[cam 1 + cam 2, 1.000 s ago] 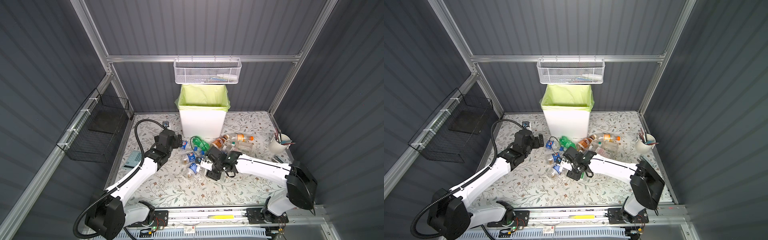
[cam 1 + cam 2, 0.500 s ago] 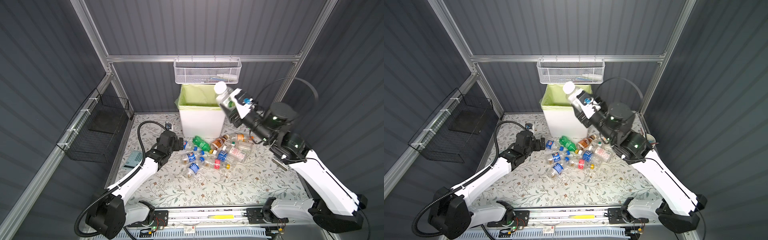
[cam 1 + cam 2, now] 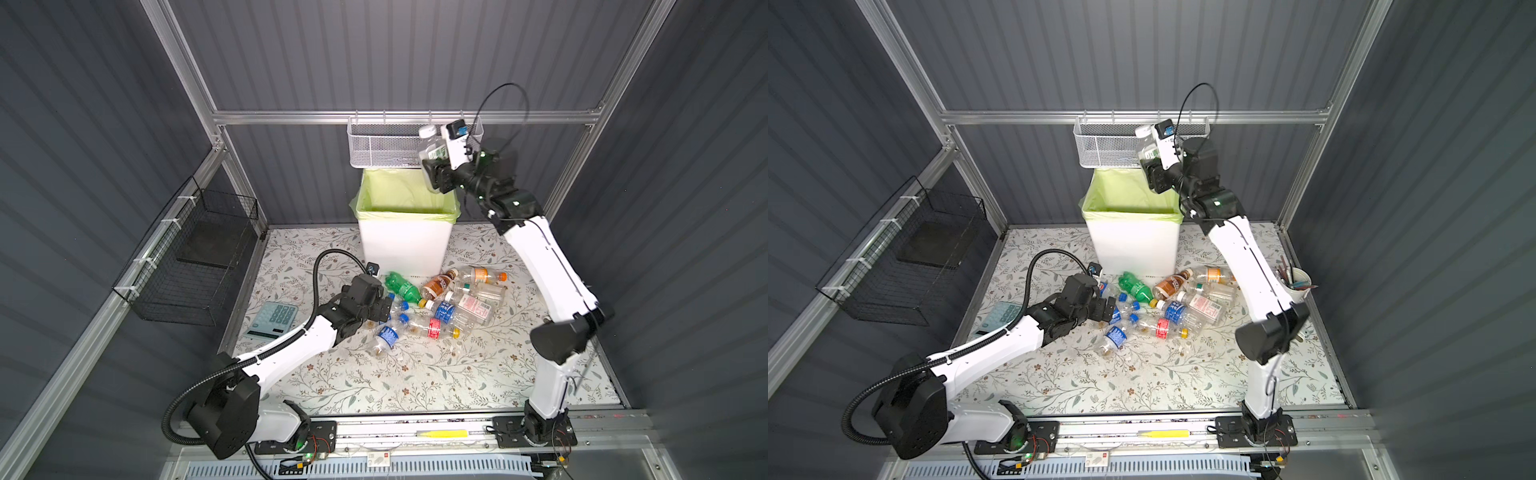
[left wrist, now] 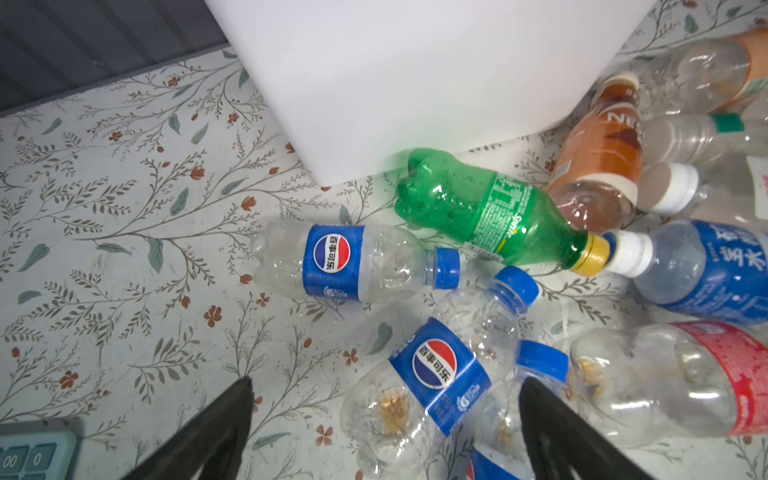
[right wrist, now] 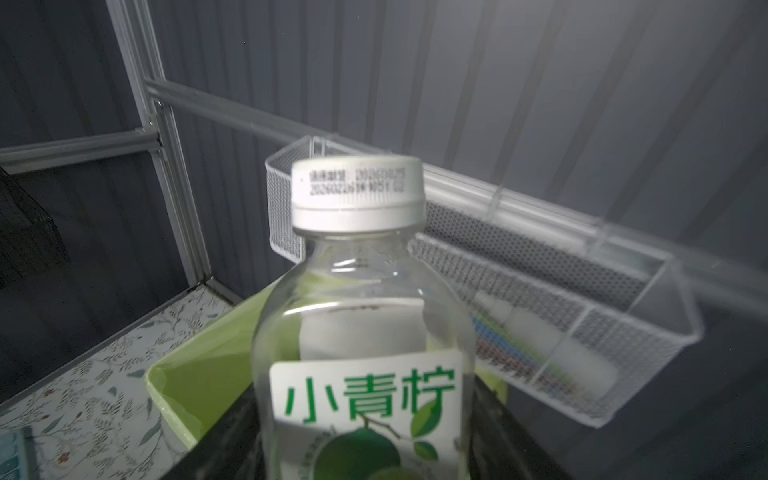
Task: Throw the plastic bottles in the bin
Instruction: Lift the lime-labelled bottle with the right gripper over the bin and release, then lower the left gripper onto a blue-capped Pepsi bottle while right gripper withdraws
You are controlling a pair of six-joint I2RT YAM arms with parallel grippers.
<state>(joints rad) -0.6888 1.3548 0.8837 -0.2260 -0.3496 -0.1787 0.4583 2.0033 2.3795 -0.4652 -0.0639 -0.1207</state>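
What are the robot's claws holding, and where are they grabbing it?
Right claw grips the clear white-capped bottle around its lower body. Left claw is open, empty.

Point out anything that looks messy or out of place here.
Plastic bottles lie toppled in a heap on the table in front of the bin; several clear ones hold brownish residue. A calculator lies at the table's left edge, apart from the heap.

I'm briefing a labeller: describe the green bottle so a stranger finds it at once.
Find the tall white bin with the pale green liner at the back. A heap of bottles lies at its foot. The green bottle is the only all-green body, with a yellow cap.
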